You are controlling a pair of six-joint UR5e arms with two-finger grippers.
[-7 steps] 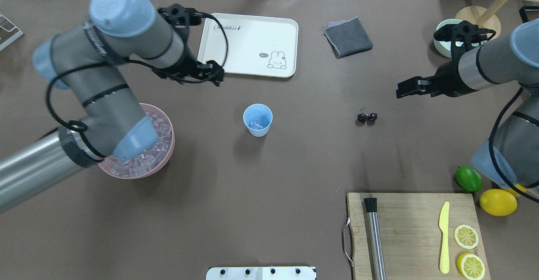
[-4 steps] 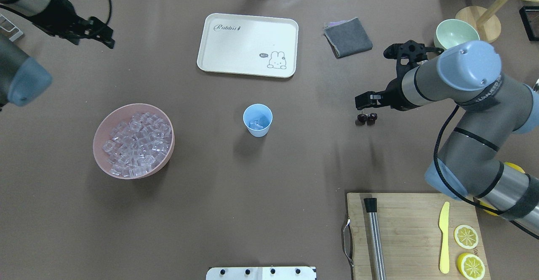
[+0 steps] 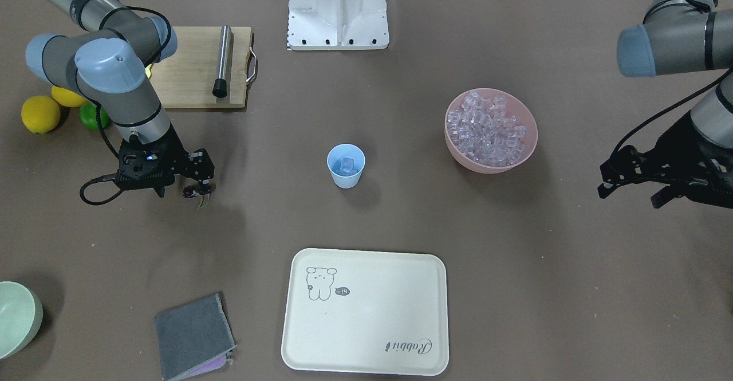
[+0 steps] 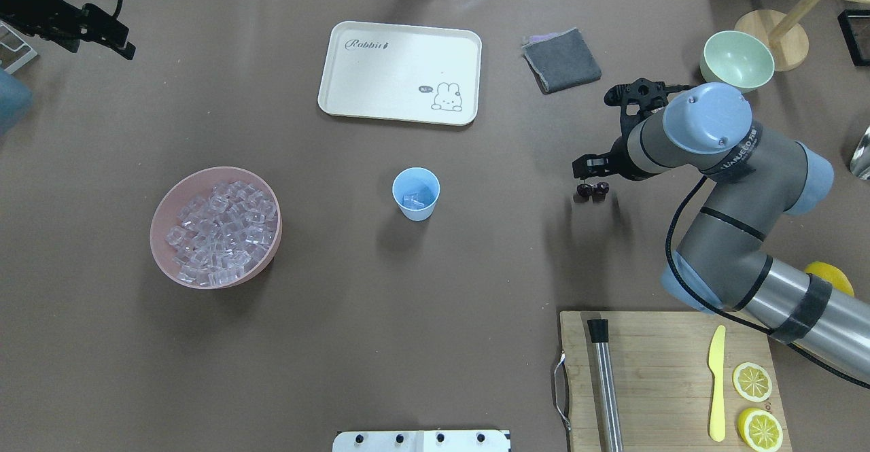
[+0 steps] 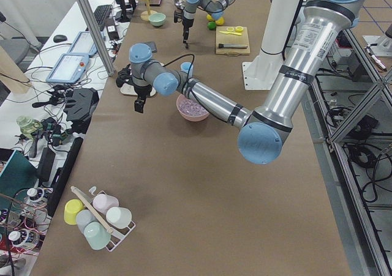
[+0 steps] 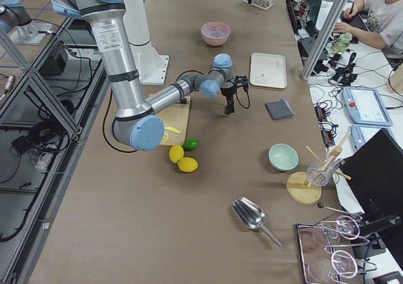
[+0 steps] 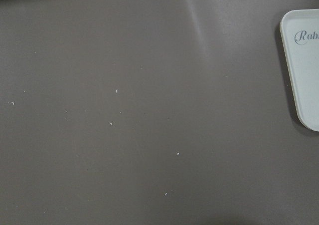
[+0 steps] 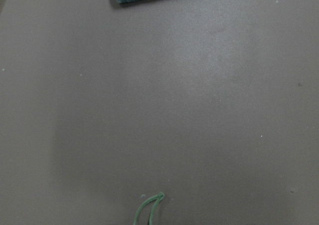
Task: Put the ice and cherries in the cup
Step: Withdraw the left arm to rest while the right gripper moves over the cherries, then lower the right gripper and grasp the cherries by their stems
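Two arms over the brown worktop [image 4: 408,316].

- Left arm [image 3: 670,43]: out at the worktop's left end, well apart from all task items. Its claw [image 3: 627,197] hangs over bare worktop. The fingers look spread, with nothing between them.
- Right arm [image 4: 720,160]: reaches in over the right half. Its claw [image 4: 588,166] points down directly over the cherries [image 4: 593,191]. Its fingers are wide apart, and it does not have hold of the fruit. Its wrist camera shows only a loop of green stem [image 8: 149,211] at the bottom edge.
- Cream tray [image 4: 401,71]: flat, on the far side of the cup from the robot.
- Pink bowl [image 3: 492,165]: on the robot's left of the cup, well apart, heaped with ice [image 4: 217,231].
- Cup [image 4: 416,194]: light blue, upright, mid-worktop, with a few clear cubes [image 4: 412,200] in its bottom.
- Cherries: a dark maroon pair on the robot's right of the cup, well apart from it and outside it. They are resting on the worktop.
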